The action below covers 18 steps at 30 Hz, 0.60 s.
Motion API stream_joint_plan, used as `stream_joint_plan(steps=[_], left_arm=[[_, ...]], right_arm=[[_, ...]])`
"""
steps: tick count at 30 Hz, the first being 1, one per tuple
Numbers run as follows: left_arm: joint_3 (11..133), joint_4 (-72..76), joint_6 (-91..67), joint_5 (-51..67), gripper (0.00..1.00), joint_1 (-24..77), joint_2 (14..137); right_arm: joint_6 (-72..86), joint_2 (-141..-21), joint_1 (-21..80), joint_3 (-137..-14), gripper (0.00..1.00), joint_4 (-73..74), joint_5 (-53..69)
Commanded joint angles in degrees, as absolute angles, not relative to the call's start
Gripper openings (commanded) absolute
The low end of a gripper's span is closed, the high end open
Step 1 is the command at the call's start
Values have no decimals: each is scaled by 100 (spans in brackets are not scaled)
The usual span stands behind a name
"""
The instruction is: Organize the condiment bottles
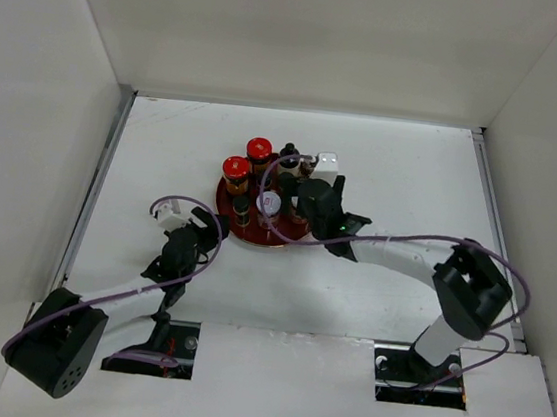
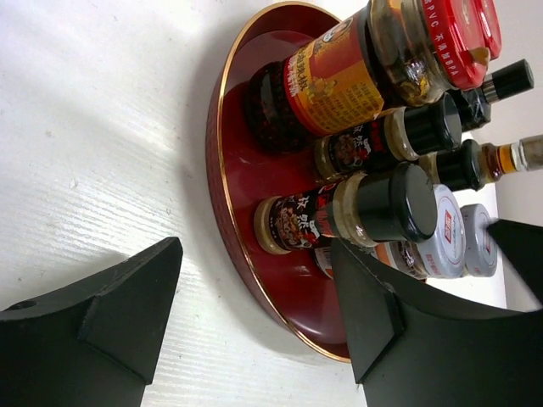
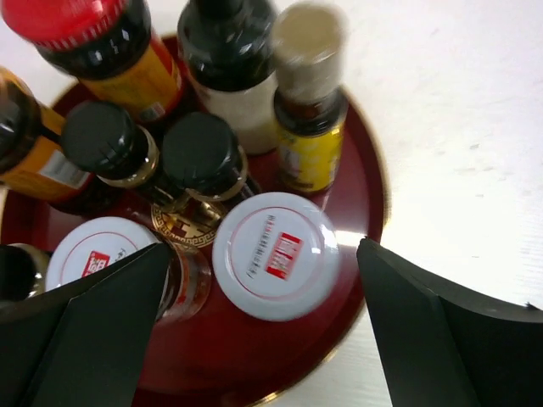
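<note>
The condiment bottles stand packed together on a round red tray [image 1: 245,233]. Among them are two red-capped jars [image 1: 247,160], black-capped dark bottles [image 3: 204,153], a yellow-labelled one [image 3: 310,144] and two white-lidded jars [image 3: 97,254]. My right gripper [image 3: 263,259] hovers open over the tray's near right part. One white-lidded jar [image 3: 276,254] stands on the tray between its fingers, touching neither. My left gripper [image 2: 256,246] is open, low at the tray's left edge. The gold rim [image 2: 222,203] and a black-capped bottle [image 2: 356,212] lie ahead of its fingers, and it holds nothing.
White walls [image 1: 50,92] close in the table on the left, back and right. The tray sits mid-table, a little left of centre. Pink cables [image 1: 426,237] loop over both arms. The arm bases [image 1: 411,370] sit at the near edge.
</note>
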<state>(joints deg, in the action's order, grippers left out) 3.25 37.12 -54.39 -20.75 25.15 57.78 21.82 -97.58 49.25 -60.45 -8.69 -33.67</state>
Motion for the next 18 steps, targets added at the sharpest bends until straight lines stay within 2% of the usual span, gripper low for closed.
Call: stream_joint_plan(steps=[1, 9, 18], left_arm=[[378, 3868, -5274, -2109, 70, 2474, 5660], [782, 2586, -5273, -2066, 69, 2316, 5318], [1212, 547, -4993, -1802, 70, 2114, 3992]], right_arm=[[2136, -8730, 4979, -5714, 100, -1336, -3822], [2486, -7182, 4338, -4238, 100, -1309, -4184], [2637, -7163, 3740, -3121, 100, -2276, -4368]])
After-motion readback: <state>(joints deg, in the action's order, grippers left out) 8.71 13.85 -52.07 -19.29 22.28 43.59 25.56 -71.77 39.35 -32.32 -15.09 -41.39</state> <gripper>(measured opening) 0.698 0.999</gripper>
